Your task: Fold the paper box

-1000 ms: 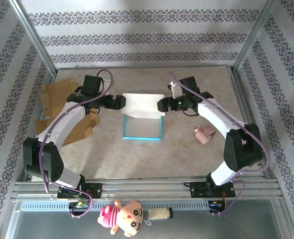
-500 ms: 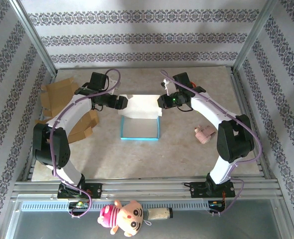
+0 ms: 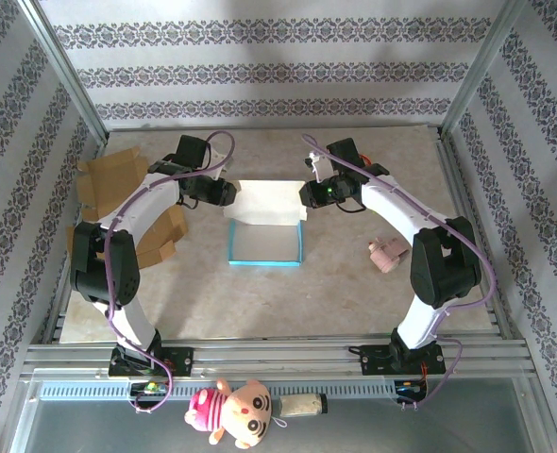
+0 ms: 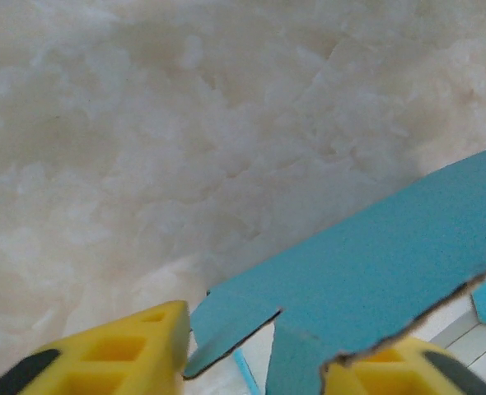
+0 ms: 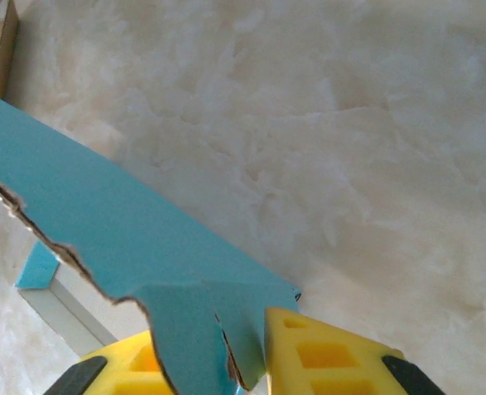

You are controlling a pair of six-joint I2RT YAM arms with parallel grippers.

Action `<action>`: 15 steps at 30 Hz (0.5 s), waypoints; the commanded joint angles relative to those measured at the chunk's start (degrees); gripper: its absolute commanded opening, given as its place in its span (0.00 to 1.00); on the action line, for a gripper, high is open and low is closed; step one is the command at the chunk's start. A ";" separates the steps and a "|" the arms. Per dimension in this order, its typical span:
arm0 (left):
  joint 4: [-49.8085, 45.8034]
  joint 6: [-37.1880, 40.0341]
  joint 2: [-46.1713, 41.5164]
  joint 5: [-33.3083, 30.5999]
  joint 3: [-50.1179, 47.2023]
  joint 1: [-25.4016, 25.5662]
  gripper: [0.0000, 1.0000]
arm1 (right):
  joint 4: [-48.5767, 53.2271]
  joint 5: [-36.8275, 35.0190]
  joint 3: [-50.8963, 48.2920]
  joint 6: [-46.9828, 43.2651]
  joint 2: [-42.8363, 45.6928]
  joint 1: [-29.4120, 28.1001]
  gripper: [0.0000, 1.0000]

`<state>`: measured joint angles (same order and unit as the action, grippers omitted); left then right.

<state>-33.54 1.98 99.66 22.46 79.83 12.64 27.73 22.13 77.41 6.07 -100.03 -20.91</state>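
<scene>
Cardboard scraps (image 3: 116, 181) crowd the table's (image 3: 260, 304) left, paper box (image 3: 265, 243) centre, pink toy (image 3: 387, 255) right; front free.

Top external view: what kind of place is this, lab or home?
Probably a lab test cell, not a home: metal frame posts hold wallpaper-print panels, and two arms are bolted to a rail at a table holding a paper box.

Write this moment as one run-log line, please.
task: fold box | left gripper: around back flap, grip unclear | right gripper: part open around flap | box: on table
</scene>
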 commanded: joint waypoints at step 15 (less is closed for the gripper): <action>16.14 -35.64 -4.78 -15.10 -14.11 8.40 0.13 | -21.32 -23.21 -14.86 29.18 5.96 -10.35 0.11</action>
<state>-23.16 -22.92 96.09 10.24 67.53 19.90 10.52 4.16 65.32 28.51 -95.59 -28.77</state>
